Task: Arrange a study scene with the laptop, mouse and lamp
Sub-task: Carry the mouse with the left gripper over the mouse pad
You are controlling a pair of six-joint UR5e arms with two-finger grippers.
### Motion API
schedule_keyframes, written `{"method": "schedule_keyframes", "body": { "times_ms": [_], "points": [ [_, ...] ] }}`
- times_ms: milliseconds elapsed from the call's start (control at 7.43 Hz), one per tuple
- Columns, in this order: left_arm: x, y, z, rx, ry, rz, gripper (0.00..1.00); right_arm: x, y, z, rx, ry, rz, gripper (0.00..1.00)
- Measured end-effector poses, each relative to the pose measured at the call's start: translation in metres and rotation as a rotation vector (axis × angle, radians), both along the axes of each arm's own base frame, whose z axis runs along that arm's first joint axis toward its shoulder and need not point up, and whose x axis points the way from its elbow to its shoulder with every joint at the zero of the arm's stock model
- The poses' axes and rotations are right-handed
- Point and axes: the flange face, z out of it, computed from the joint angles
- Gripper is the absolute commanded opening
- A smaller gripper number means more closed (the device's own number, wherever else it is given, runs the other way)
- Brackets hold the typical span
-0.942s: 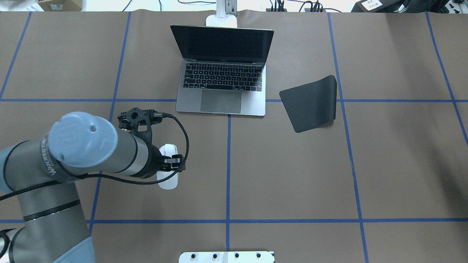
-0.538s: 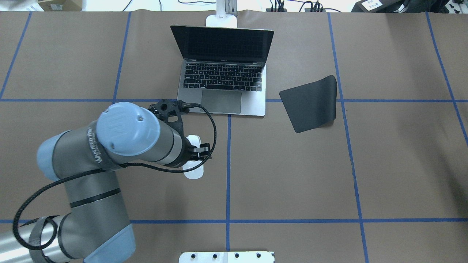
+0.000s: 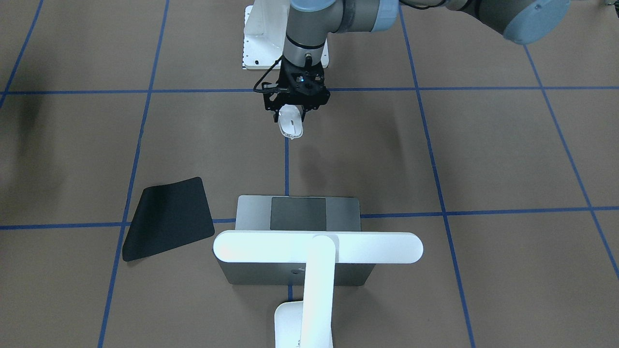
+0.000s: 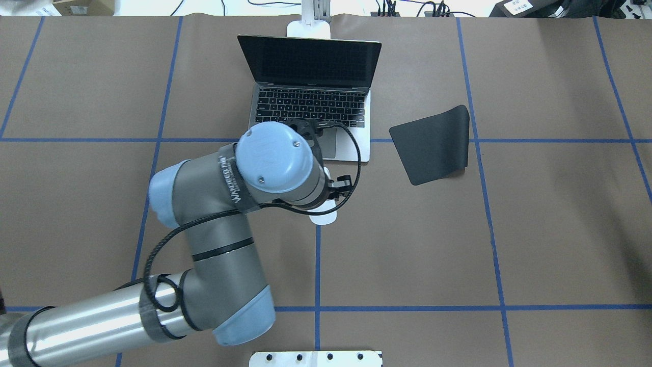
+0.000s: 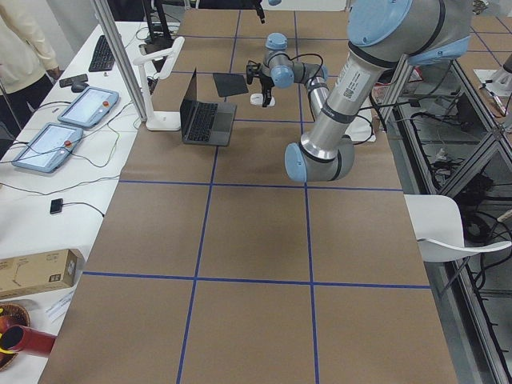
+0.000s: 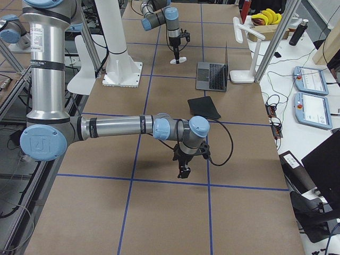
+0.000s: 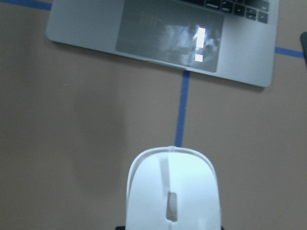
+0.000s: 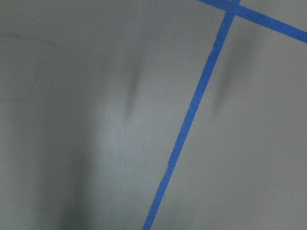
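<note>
- Brown worktop (image 4: 509, 229) with a grid of blue tape.
- Left gripper (image 3: 292, 113) pinches the mouse (image 3: 291, 126), held above the worktop near the front edge of the open laptop (image 4: 310, 102).
- Lamp (image 3: 319, 247) bar hangs over the laptop.
- Right gripper (image 6: 184, 171) hangs low over the worktop; spread or pressed together, I cannot tell.

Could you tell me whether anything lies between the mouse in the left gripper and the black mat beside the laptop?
Nothing visible does. Only bare brown paper lies between the mouse, held in the left gripper, and the black mat; the laptop has its front corner off that line.
</note>
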Motion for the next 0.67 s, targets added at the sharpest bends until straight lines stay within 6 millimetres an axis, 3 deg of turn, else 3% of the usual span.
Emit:
{"method": "schedule_keyframes", "body": {
  "times_ms": [404,673],
  "points": [
    [0.055,-0.029,-0.053,0.009,-0.002,-0.074,0.0,0.001,0.001,0.002,-0.004,0.002,0.003,1.0],
    [0.092,-0.04,-0.079,0.024,0.01,-0.136,0.0,0.001,0.001,-0.001,0.002,-0.001,0.003,1.0]
  ]
}}
